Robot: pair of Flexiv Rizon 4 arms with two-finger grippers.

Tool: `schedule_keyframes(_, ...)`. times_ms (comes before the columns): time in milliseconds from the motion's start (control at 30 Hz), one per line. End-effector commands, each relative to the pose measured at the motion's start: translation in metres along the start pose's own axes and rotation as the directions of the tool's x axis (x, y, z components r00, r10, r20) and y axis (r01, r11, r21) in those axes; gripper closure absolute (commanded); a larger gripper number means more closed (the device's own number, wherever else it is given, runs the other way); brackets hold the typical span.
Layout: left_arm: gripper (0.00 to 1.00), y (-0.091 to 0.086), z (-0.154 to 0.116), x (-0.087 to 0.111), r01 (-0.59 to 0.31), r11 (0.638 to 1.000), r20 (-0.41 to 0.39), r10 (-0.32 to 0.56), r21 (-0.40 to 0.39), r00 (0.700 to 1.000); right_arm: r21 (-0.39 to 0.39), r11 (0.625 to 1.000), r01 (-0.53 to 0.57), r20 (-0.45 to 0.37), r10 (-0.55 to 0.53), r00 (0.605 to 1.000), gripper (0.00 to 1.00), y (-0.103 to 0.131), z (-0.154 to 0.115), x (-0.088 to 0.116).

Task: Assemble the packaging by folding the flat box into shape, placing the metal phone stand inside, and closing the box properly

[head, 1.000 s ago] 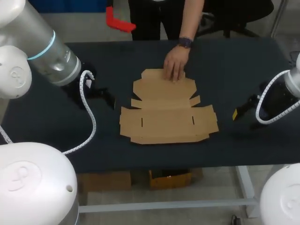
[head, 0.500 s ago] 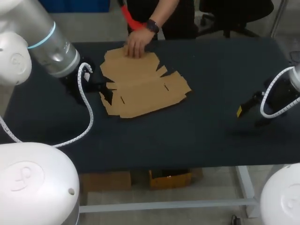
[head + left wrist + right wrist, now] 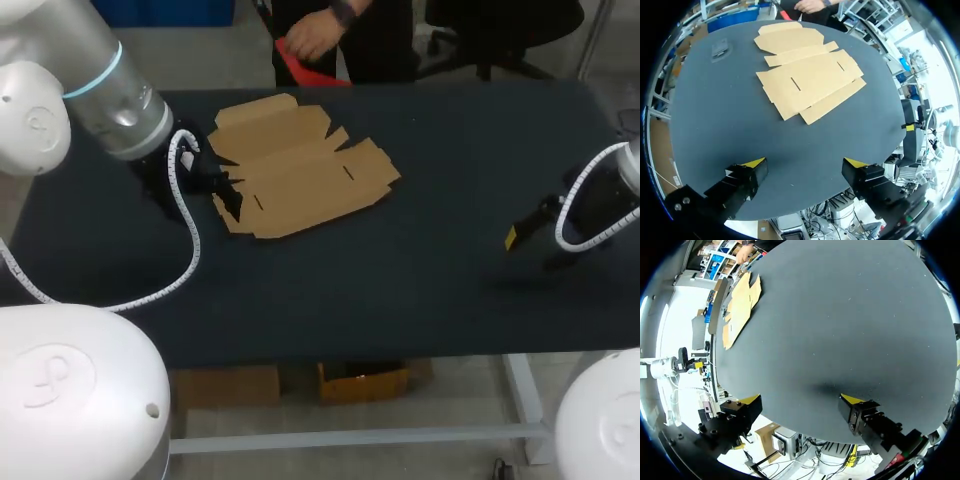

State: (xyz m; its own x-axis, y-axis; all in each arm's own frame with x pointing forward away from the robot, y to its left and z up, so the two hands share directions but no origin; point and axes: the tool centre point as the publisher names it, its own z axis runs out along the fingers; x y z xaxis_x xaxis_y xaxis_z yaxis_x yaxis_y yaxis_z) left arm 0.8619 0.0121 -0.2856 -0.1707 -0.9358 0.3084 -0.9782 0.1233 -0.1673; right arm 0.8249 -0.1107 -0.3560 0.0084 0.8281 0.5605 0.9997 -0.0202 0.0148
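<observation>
Right end effector [image 3: 801, 399]: open, empty, well to the right of the flat box [image 3: 300, 180]. Left end effector [image 3: 805, 162]: open, empty, just beside the box's left edge, so nearer. The box lies unfolded on the table [image 3: 420, 300], long axis slanting.

The left arm [image 3: 110, 95] comes in from the left corner and slants downward, with the white coiled left cable [image 3: 190, 250] looping off its wrist. The left gripper [image 3: 805, 162] points down and toward the middle, its two yellow-tipped fingers [image 3: 754, 163] spread wide apart. The right arm [image 3: 600, 205] enters from the right edge, wrist bent down, with the right cable [image 3: 570, 215] curving along it. The right gripper [image 3: 801, 399] is likewise tilted downward with its fingers held wide apart, and it is well apart from the left gripper.
</observation>
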Motion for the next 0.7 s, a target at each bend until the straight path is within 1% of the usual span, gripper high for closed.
schedule_keyframes(33, 0.00, -0.001, -0.001, 0.001, 0.001, 1.000, 0.005, -0.001, -0.004, 1.000, 0.003, 1.000, 0.001, -0.005, -0.001, 1.000, 0.00, 0.000, -0.002, -0.001)
schedule_keyframes(333, 0.00, -0.002, 0.001, -0.001, 0.004, 1.000, 0.004, -0.004, -0.005, 1.000, 0.003, 1.000, 0.001, -0.005, -0.001, 1.000, 0.00, 0.000, -0.002, -0.001)
schedule_keyframes(400, 0.00, -0.003, 0.002, -0.003, 0.004, 1.000, -0.016, -0.004, -0.004, 1.000, 0.003, 1.000, 0.001, -0.005, -0.001, 1.000, 0.00, 0.000, -0.002, -0.001)
schedule_keyframes(567, 0.00, -0.005, 0.002, -0.006, 0.011, 1.000, -0.036, -0.011, 0.001, 0.999, -0.010, 1.000, 0.006, 0.002, -0.006, 1.000, 0.00, 0.003, -0.010, 0.000)
schedule_keyframes(700, 0.00, -0.007, 0.000, -0.010, 0.028, 1.000, -0.060, -0.027, 0.009, 0.998, 0.002, 0.999, 0.043, 0.002, -0.043, 0.999, 0.00, 0.008, -0.016, 0.002)
